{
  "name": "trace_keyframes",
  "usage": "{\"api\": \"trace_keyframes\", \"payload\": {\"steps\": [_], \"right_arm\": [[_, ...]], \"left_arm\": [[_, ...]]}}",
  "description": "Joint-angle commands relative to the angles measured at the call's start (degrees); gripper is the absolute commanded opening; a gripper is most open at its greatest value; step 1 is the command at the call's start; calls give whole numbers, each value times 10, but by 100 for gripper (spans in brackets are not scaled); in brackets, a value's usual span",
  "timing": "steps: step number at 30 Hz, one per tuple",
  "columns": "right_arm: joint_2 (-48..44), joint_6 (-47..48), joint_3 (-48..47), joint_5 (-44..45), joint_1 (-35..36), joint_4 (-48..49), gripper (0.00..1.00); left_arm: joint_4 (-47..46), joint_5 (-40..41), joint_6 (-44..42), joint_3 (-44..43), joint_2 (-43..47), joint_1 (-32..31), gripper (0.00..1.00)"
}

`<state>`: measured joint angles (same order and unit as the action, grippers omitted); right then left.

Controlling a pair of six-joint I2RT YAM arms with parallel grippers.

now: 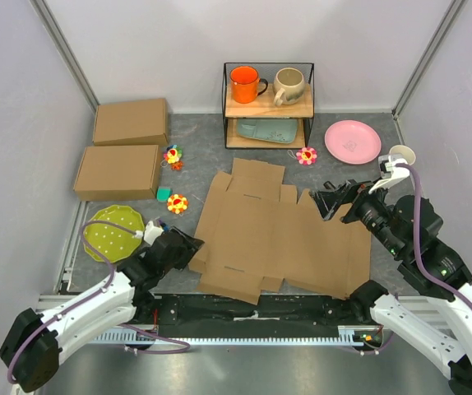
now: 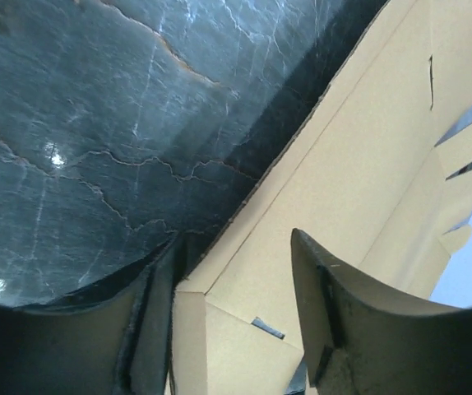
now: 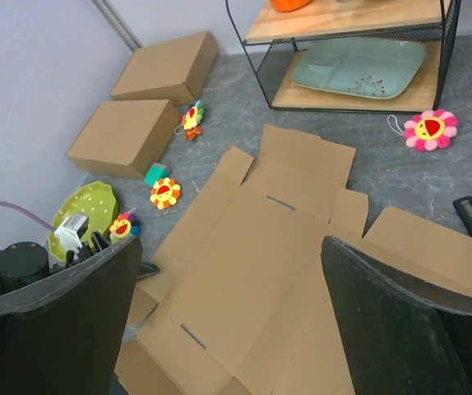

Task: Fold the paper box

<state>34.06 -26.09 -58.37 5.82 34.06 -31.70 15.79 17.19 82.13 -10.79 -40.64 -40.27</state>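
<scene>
The paper box (image 1: 277,239) is a flat brown die-cut cardboard sheet with flaps and slits, spread over the middle of the grey table. My left gripper (image 1: 191,247) sits low at the sheet's left edge. In the left wrist view its jaws (image 2: 232,247) stand apart, with a corner flap (image 2: 244,329) of the sheet between them. My right gripper (image 1: 328,202) hovers over the sheet's right part. It is open (image 3: 232,247) with nothing between its fingers, and only the right part of the paper box (image 3: 269,271) lies below it.
Two closed brown boxes (image 1: 131,122) (image 1: 118,171) lie at the back left. A green plate (image 1: 114,233) sits by the left arm, with flower toys (image 1: 177,203) nearby. A wire shelf (image 1: 269,107) with mugs stands at the back, and a pink plate (image 1: 352,141) is at the back right.
</scene>
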Motion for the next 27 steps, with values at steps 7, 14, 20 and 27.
{"api": "trace_keyframes", "payload": {"steps": [7,14,20,27], "right_arm": [[-15,2,7,4,1,16,98],[-18,28,-25,19,1,-2,98],[-2,93,-125,85,2,-42,98],[-5,86,-173,84,2,-41,98]], "left_arm": [[-53,-37,-93,18,54,-2,7],[0,-35,-243,-127,91,-2,2],[49,-100,-417,-395,2,-2,2],[94,-309,-479,-715,-145,-2,2]]}}
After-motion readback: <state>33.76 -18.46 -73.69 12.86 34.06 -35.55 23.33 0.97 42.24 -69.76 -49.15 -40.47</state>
